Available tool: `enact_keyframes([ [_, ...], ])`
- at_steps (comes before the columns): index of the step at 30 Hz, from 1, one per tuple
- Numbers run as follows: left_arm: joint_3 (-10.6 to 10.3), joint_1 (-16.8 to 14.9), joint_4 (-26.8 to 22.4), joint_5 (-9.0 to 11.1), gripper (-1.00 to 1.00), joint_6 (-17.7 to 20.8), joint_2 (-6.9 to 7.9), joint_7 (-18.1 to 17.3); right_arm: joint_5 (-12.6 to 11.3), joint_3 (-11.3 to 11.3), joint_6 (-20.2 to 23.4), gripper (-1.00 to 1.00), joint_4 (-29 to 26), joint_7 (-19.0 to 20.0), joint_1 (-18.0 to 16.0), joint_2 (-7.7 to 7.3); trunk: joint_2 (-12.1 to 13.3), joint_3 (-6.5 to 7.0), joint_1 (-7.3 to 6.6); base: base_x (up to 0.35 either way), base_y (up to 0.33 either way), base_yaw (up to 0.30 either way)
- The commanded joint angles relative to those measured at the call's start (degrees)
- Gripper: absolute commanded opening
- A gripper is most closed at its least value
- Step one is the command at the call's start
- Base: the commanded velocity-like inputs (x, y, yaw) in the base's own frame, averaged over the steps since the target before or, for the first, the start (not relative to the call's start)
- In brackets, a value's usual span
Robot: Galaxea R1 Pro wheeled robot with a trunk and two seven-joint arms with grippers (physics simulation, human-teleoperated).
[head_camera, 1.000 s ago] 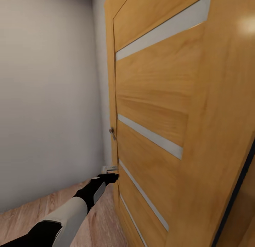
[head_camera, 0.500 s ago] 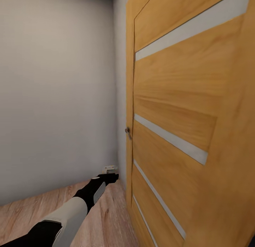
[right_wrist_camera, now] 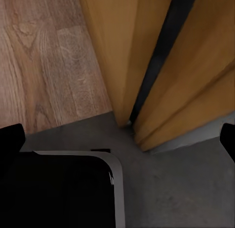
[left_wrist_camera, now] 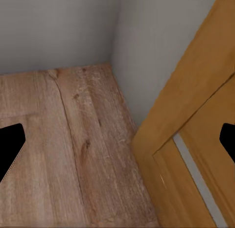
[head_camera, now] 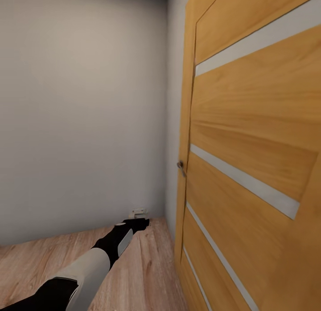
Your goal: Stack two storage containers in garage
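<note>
A plain grey wall (head_camera: 80,124) took up the head view from 9 to 12 o'clock, meeting a second grey wall in a corner near the centre. From 12 round to 5 o'clock stood a large honey-coloured wooden door (head_camera: 258,137), crossed by 4 slanting pale strips (head_camera: 249,182), with a small metal handle (head_camera: 180,167) on its edge close to the corner. Light wood-plank flooring (head_camera: 147,275) ran along the bottom, from 6 to 8 o'clock.

The left arm (head_camera: 89,266) reached up from 7 o'clock toward the corner — white forearm, black wrist — ending in the left gripper (head_camera: 138,223), low over the planks. In the left wrist view its fingertips (left_wrist_camera: 10,149) showed as 2 black shapes at opposite edges, spread wide with nothing between them; past them lay the planks, the grey corner and the door frame (left_wrist_camera: 161,140).

In the right wrist view the right gripper (right_wrist_camera: 122,135) also stood wide and empty, above a black body part with a grey rim (right_wrist_camera: 115,189). There the planks gave way to dark grey concrete floor (right_wrist_camera: 181,189), where the foot of the door met a dark gap (right_wrist_camera: 161,52).

The 2 storage containers could not be placed from these views.
</note>
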Motion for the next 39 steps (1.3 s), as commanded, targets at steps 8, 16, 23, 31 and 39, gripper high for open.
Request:
enact_keyframes([
  [8, -0.33, -0.03, -0.08, 0.58, 1.0, 0.28, 0.0, 0.29, -0.61, 0.43, -0.06, 1.0, -0.11, 0.23, 0.04, -0.04, -0.05, -0.07, 0.01, 0.0, 0.0, 0.283],
  [16, -0.33, -0.04, -0.08, 0.58, 1.0, 0.28, 0.0, 0.29, -0.69, 0.31, -0.06, 1.0, -0.11, 0.23, 0.04, -0.04, -0.05, -0.07, 0.01, 0.0, 0.0, 0.204],
  [23, -0.2, -1.68, -1.71, 0.89, 1.0, 0.81, 0.0, 0.04, -0.74, 0.24, 0.18, 1.0, 0.5, 0.31, -1.28, 1.59, -0.05, -0.07, 0.01, 0.0, 0.0, 0.009],
  [31, -0.21, -2.18, -3.1, 2.6, 1.0, 0.64, 0.0, -0.02, -0.71, 0.25, 0.12, 1.0, 0.5, 0.4, -2.23, 2.53, -0.05, -0.07, 0.01, 0.0, 0.0, 0.0],
  [39, -0.24, -1.97, -2.73, 5.17, 1.0, 0.48, 0.0, -0.06, -0.62, 0.25, 0.12, 1.0, 0.5, 0.58, -2.36, 2.57, -0.05, -0.07, 0.01, 0.0, 0.0, 0.0],
])
